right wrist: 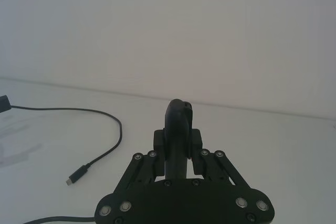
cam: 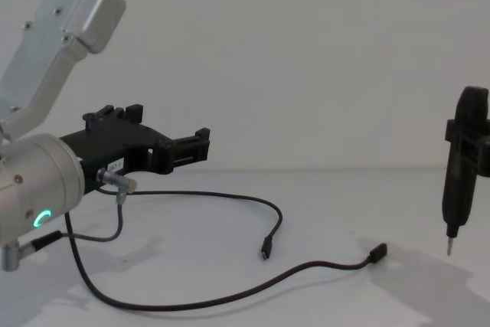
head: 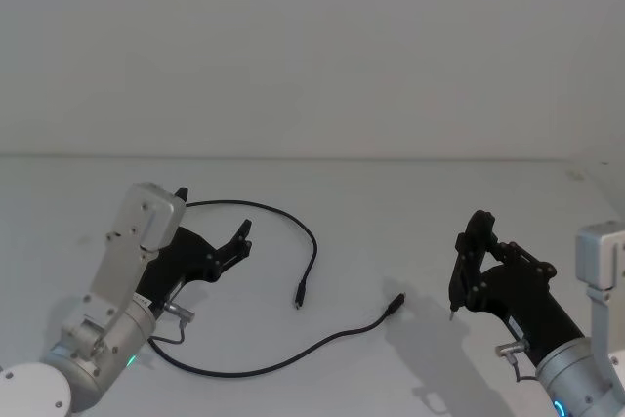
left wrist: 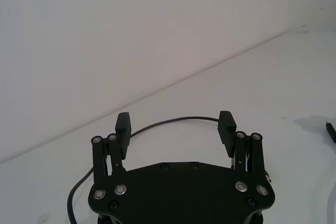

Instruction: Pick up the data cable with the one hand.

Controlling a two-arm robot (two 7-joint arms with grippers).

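Your left hand (left wrist: 175,121) has jaws spread; right gripper (right wrist: 178,142) pinches a slim tool (right wrist: 178,111). Grip the seemingly light, limp data cable (head: 314,246) mid-arc.

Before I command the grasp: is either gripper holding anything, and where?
Left gripper: open, empty, the long thin black data cable lying ungrasped. Right gripper: shut on a slim black metal-tipped tool, held by its upper half.

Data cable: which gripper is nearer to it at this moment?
Left. The left gripper, open, hangs above the table with the data cable curving around it. The right gripper, shut on a slim black tool, stands apart, off to the right of the cable's nearer end.
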